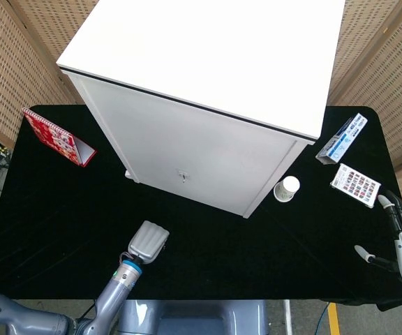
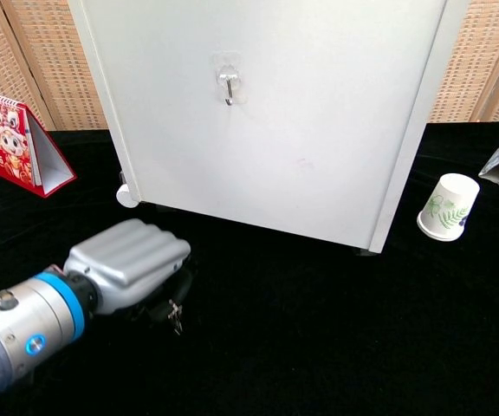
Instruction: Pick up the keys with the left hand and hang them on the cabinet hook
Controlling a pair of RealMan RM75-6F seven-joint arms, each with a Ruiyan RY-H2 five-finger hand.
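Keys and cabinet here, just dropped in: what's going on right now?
The left robot hand has its fingers curled around the keys, which hang just below it, above the black table. The hook on the white cabinet front is bare, so the hanging is not yet done. The right robot hand rests open at the table's far right edge, holding nothing.

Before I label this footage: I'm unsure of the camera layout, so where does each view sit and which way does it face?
Head view: high up, looking steeply down on the cabinet top and black table; shows the left hand with its forearm, and the right hand at the right edge.
Chest view: low, facing the cabinet front and hook, tilted well down; shows only the left hand, holding the keys.
Shared: left hand, cabinet, hook, red calendar, paper cup.
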